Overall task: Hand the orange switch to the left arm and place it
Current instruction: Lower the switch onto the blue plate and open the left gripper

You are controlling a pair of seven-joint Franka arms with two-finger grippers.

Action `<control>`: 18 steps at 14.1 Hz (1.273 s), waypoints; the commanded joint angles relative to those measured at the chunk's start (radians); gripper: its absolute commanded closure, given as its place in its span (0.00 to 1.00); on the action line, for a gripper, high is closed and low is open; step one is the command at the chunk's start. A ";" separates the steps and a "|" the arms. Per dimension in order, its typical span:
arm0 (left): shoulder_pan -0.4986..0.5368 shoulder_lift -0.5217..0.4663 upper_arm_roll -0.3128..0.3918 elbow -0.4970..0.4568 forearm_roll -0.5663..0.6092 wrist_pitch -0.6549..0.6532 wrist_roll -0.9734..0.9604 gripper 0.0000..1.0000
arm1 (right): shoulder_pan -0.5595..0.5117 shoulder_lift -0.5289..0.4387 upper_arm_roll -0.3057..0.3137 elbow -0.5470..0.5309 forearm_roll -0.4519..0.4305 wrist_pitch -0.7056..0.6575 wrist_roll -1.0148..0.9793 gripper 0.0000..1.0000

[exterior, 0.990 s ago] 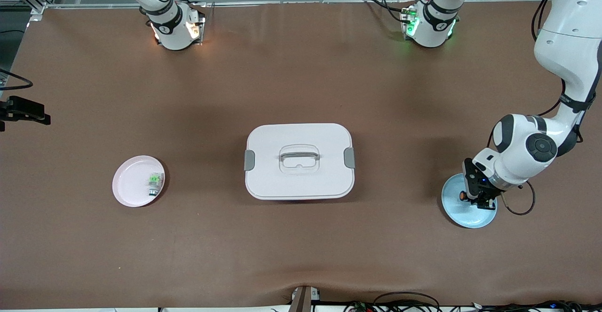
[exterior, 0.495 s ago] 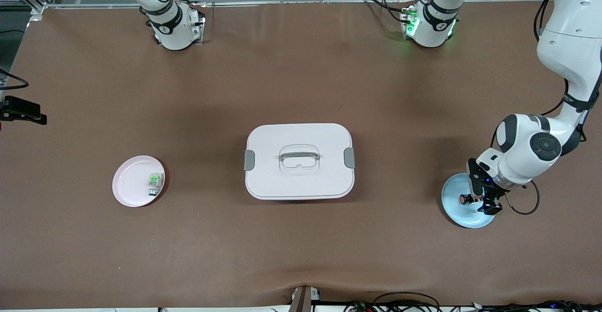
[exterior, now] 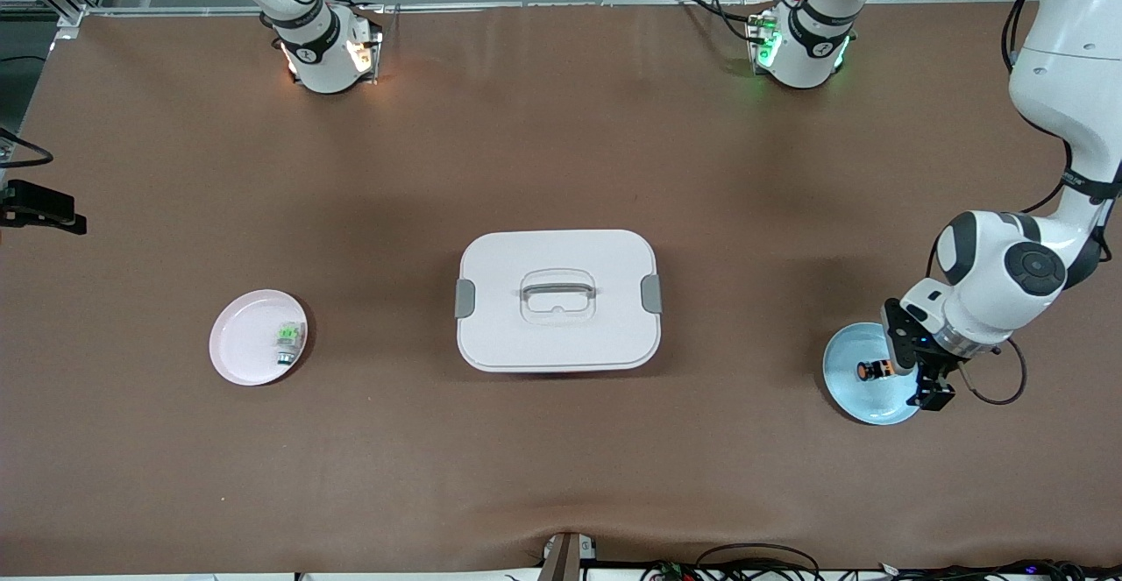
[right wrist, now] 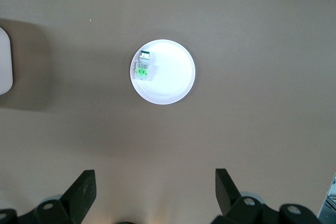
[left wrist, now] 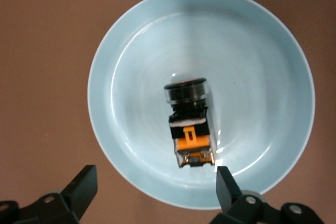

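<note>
- On the blue plate (exterior: 855, 394) at the left arm's end of the counter (exterior: 561, 169): orange switch (exterior: 870, 371) now lying on its side, let go within the last second; a second ago clamped in the left gripper (exterior: 920, 371).
- Seen from the left wrist: switch (left wrist: 189, 124) resting free near the plate's middle, plate rim (left wrist: 105, 129) all around it.
- Left gripper: spread wide, empty, lifted off the switch and drawn toward the plate's edge, touching nothing.
- Judged from this: delivery done, box (exterior: 558, 301) at mid-counter untouched, only retreat left.
- Right gripper (right wrist: 152, 195): wide open, empty, waiting high over the pink plate (exterior: 250, 349) with its green part (exterior: 288, 339).
</note>
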 commanded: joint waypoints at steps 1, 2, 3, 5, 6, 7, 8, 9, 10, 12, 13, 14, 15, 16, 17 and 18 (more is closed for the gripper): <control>0.012 -0.057 -0.018 -0.007 -0.086 -0.084 0.011 0.00 | -0.023 -0.106 0.011 -0.165 0.022 0.081 -0.011 0.00; 0.012 -0.064 -0.018 0.001 -0.111 -0.107 0.011 0.00 | -0.023 -0.161 0.011 -0.258 0.022 0.139 -0.011 0.00; 0.012 -0.077 -0.018 0.005 -0.138 -0.133 0.011 0.00 | -0.023 -0.222 0.011 -0.359 0.022 0.203 -0.011 0.00; 0.008 -0.094 -0.018 0.030 -0.212 -0.203 0.006 0.00 | -0.021 -0.313 0.011 -0.505 0.024 0.297 -0.010 0.00; 0.005 -0.092 -0.022 0.065 -0.241 -0.260 0.006 0.00 | -0.021 -0.333 0.011 -0.539 0.030 0.314 -0.010 0.00; 0.005 -0.092 -0.034 0.100 -0.264 -0.312 0.002 0.00 | -0.023 -0.338 0.011 -0.546 0.042 0.313 -0.010 0.00; 0.004 -0.092 -0.039 0.132 -0.284 -0.358 -0.003 0.00 | -0.021 -0.341 0.011 -0.544 0.044 0.307 -0.010 0.00; 0.002 -0.092 -0.041 0.160 -0.301 -0.404 -0.020 0.00 | -0.018 -0.342 0.012 -0.541 0.044 0.302 -0.010 0.00; 0.002 -0.092 -0.041 0.178 -0.312 -0.442 -0.043 0.00 | -0.017 -0.351 0.012 -0.543 0.044 0.296 -0.011 0.00; 0.002 -0.094 -0.048 0.215 -0.318 -0.502 -0.101 0.00 | -0.012 -0.356 0.017 -0.540 0.045 0.270 -0.014 0.00; 0.002 -0.094 -0.063 0.232 -0.323 -0.533 -0.133 0.00 | -0.004 -0.358 0.018 -0.537 0.045 0.262 -0.011 0.00; 0.004 -0.095 -0.070 0.235 -0.324 -0.555 -0.171 0.00 | 0.003 -0.358 0.018 -0.534 0.045 0.262 0.001 0.00; 0.004 -0.107 -0.079 0.237 -0.323 -0.567 -0.219 0.00 | 0.003 -0.358 0.017 -0.534 0.053 0.261 0.018 0.00; 0.002 -0.118 -0.090 0.237 -0.324 -0.572 -0.268 0.00 | 0.003 -0.358 0.017 -0.532 0.057 0.261 0.071 0.00; 0.002 -0.120 -0.102 0.238 -0.321 -0.572 -0.319 0.00 | 0.003 -0.359 0.018 -0.532 0.059 0.259 0.137 0.00; 0.002 -0.120 -0.114 0.243 -0.321 -0.572 -0.351 0.00 | 0.003 -0.358 0.018 -0.531 0.059 0.255 0.154 0.00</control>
